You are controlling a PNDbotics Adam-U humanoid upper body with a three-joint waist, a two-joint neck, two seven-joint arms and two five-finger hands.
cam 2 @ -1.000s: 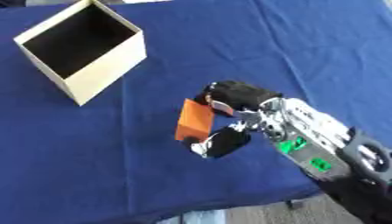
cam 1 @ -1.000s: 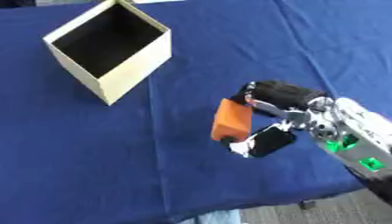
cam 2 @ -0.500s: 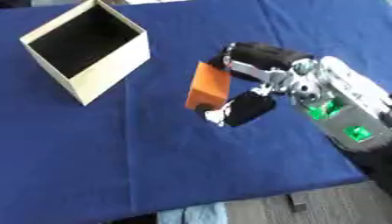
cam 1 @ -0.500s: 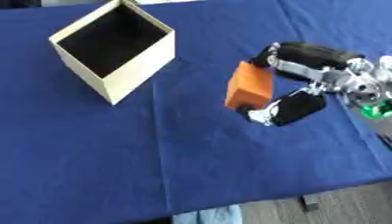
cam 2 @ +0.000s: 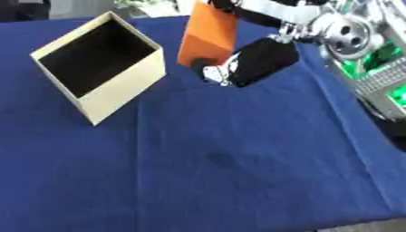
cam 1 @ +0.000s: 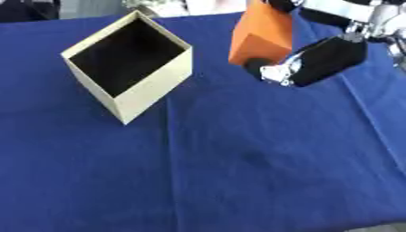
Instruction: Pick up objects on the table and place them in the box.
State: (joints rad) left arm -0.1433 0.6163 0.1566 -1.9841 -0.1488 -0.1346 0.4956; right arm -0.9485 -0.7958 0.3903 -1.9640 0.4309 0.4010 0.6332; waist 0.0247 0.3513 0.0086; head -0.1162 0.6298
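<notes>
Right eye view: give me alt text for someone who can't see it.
The robot's right hand holds an orange block up above the blue tablecloth, to the right of an open, empty cardboard box. The left hand is out of view.

Table cloth (cam 1: 238, 172): blue woven fabric, matt, faint creases beside box. Box (cam 1: 151, 88): pale cardboard, matt, dark inside. Block (cam 1: 258, 38) right of box: orange, matt, smooth faces. Right hand (cam 2: 262, 56) at block: glossy black plastic, shiny silver metal parts
</notes>
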